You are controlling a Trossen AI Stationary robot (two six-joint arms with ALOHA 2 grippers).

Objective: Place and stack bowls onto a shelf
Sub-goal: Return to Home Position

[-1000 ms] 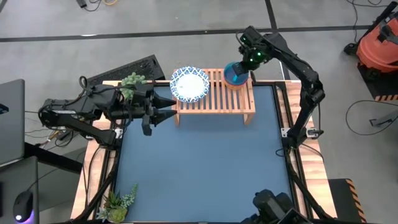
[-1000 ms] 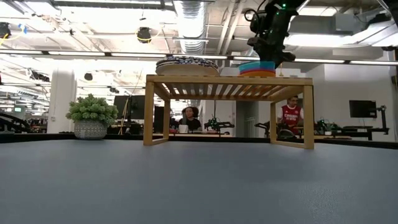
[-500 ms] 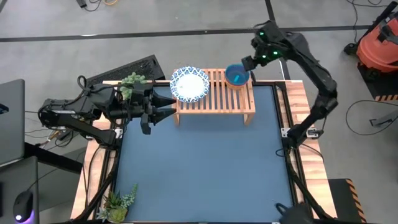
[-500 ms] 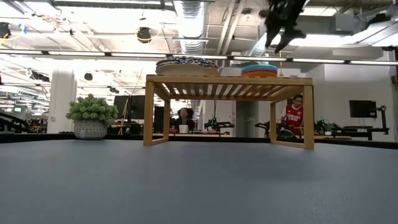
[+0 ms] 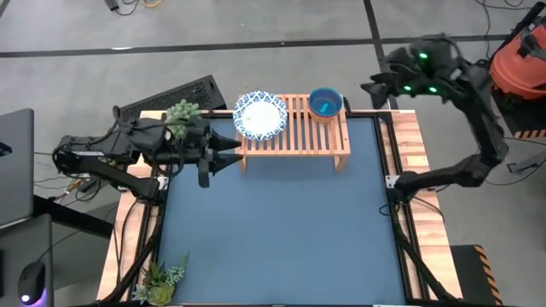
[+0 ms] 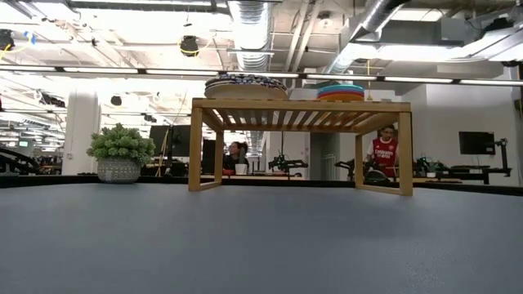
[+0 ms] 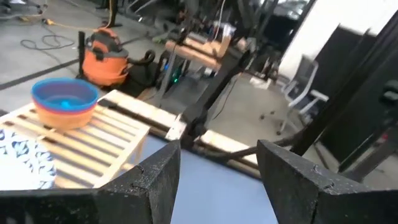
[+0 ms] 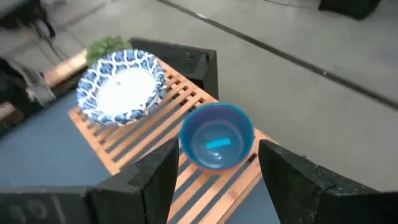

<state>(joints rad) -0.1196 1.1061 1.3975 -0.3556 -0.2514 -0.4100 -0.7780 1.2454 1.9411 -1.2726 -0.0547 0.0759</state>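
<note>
The light-wood shelf point(image 5: 294, 130) stands at the table's far edge. On its slatted top, at the left, sits a stack of white bowls with blue patterned rims point(image 5: 260, 115). At the right sits a stack of small plastic bowls, the teal-blue one on top point(image 5: 325, 103); both stacks show in the low view point(image 6: 245, 84) point(image 6: 340, 91). My left gripper point(image 5: 229, 153) is open and empty, level with the shelf's left end. My right gripper point(image 5: 369, 88) is open and empty, raised beyond the shelf's far right corner, with the small stack point(image 8: 216, 138) below and ahead of it.
A potted plant point(image 5: 182, 111) stands by the shelf's left end and another point(image 5: 162, 277) at the near left corner. A black box and an orange vacuum point(image 5: 520, 60) lie off the table. People point(image 6: 384, 151) sit in the room behind.
My right gripper has risen from the small bowl stack and drawn away toward the table's right edge, out of the low view. The small stack stays on the shelf.
</note>
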